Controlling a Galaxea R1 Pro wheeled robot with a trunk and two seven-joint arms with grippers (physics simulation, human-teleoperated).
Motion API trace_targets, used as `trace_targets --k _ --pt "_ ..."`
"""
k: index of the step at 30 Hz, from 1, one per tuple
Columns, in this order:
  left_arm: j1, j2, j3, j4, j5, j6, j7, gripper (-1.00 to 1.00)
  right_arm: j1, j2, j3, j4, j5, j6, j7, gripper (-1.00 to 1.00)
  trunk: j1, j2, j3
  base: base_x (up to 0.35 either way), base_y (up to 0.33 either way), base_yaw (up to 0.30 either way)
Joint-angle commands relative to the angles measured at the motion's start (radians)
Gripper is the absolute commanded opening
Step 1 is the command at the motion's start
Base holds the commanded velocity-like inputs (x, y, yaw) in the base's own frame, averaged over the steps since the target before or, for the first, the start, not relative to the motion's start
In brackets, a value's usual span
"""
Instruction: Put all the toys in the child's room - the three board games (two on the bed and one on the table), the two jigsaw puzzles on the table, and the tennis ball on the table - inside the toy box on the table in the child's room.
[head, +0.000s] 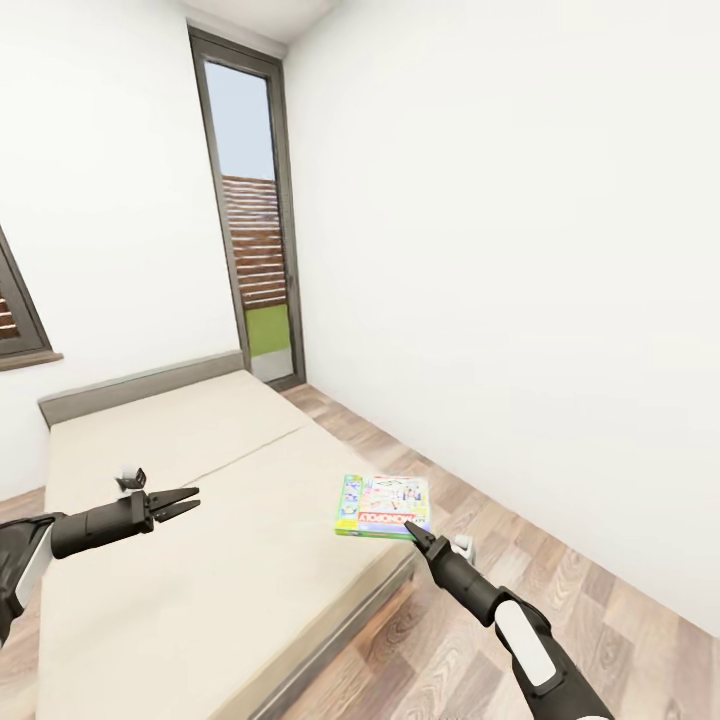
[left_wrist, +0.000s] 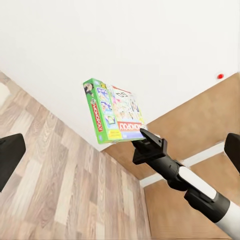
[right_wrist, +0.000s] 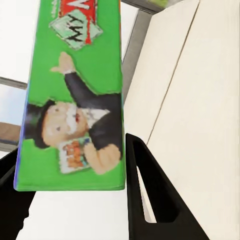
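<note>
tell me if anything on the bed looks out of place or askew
Nothing: the board game is not lying on the bed but held in the air by the right gripper. The right gripper has its jaws at the box's near edge. The mattress looks smooth and tidy.

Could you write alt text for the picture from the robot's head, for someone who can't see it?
A robot's right gripper holds a colourful board game in the air near the edge of a beige bed. Its left gripper hovers over the mattress, fingers parted. White walls, a wood floor and a tall narrow window surround them.
</note>
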Motion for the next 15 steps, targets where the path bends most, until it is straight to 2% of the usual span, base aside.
trace_targets --k 1,15 --pt "0.0 0.0 0.0 0.0 0.001 0.011 -0.003 1.0 -0.001 0.001 -0.004 0.0 -0.008 0.009 0.001 -1.0 0.0 -0.001 -0.001 0.0 0.0 -0.262" --pt "0.0 0.0 0.0 0.0 0.0 0.002 -0.003 1.0 -0.001 0.001 -0.004 0.0 -0.008 0.009 -0.002 -1.0 0.0 -0.001 0.008 0.0 0.0 -0.262"
